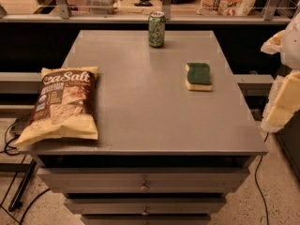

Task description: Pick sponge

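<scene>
Green-topped sponge (198,76) flat on table (140,125), well apart from can (156,28) and chip bag (63,104), so open to reach; gripper (284,101) off table edge nearest sponge; gripper open and empty.

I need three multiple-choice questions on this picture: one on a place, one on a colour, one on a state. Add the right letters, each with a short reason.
1. Where on the table does the sponge lie? A) right of centre B) front left corner C) far left edge
2. What colour is the can? A) red B) green C) blue
3. Does the gripper touch the sponge? A) yes, pressing it B) no, it is beside the table's right edge C) yes, lifting it
Key: 1A, it lies right of centre; 2B, its body is green; 3B, bare table separates them.
</scene>
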